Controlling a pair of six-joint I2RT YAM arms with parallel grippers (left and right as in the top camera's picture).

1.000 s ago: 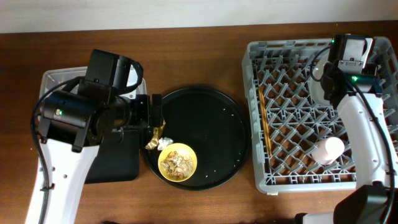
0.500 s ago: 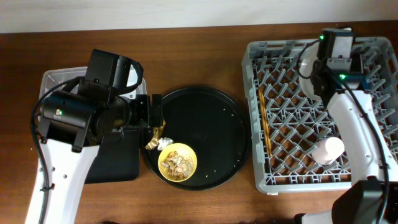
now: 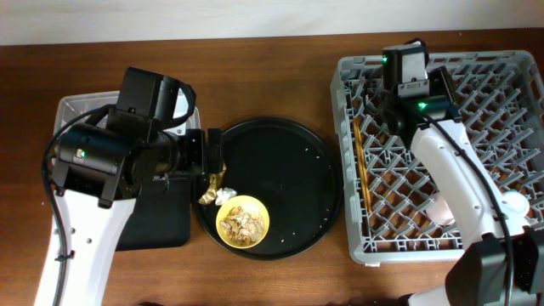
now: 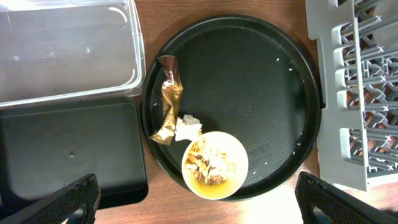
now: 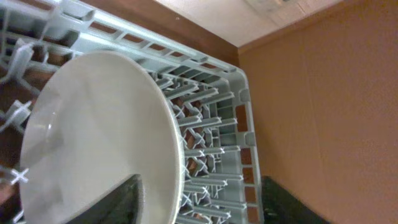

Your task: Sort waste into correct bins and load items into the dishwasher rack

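Observation:
The pale grey plate (image 5: 93, 124) stands on edge among the pegs of the grey dishwasher rack (image 3: 510, 76). My right gripper (image 5: 200, 186) is open, its jaws apart on either side of the plate's rim. Chopsticks (image 3: 361, 166) lie along the rack's left side, and a pink cup (image 3: 446, 208) shows beside my right arm. My left gripper (image 4: 199, 205) is wide open above the yellow bowl (image 4: 214, 165), which holds food scraps. The gold-brown wrapper (image 4: 169, 99) and white tissue (image 4: 188, 127) lie on the round tray beside the bowl.
The round black tray (image 3: 289, 153) sits mid-table. A clear tub (image 4: 62, 50) and a shallow black tray (image 4: 68, 155) lie to its left, partly under my left arm in the overhead view. The rack's left wall (image 4: 336, 93) borders the round tray.
My right arm has swung left along the rack's far side with the plate, and its jaws have opened off it. The left arm has not moved.

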